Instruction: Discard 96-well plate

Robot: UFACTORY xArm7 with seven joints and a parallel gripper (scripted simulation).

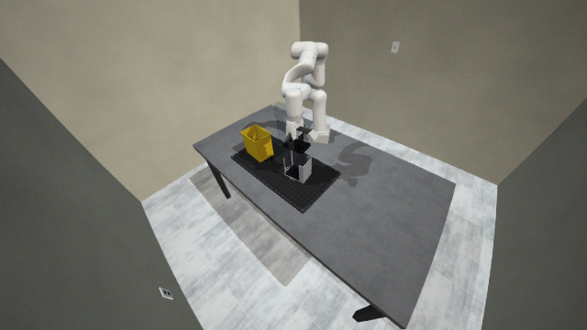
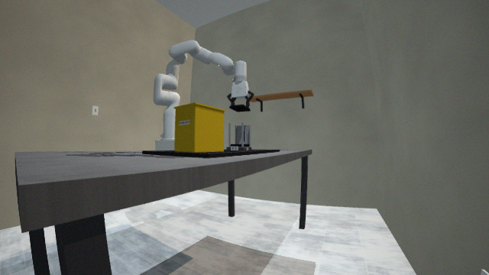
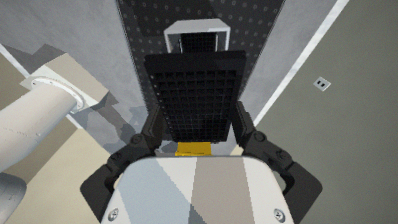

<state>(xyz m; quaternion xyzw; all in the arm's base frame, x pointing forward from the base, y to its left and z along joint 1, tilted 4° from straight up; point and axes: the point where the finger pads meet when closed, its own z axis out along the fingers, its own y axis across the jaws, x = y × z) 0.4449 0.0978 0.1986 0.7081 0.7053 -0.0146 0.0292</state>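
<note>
Counting up: one white arm (image 1: 300, 87) is working, carrying one gripper (image 3: 199, 131). One black 96-well plate (image 3: 196, 97) is sitting between its fingers, and a second plate (image 3: 197, 42) is resting in the one rack K1 (image 3: 171, 34) below them. One yellow bin W1 (image 2: 199, 127) is standing by, one perforated mat (image 1: 316, 190) is lying on one table (image 1: 390, 220).
</note>
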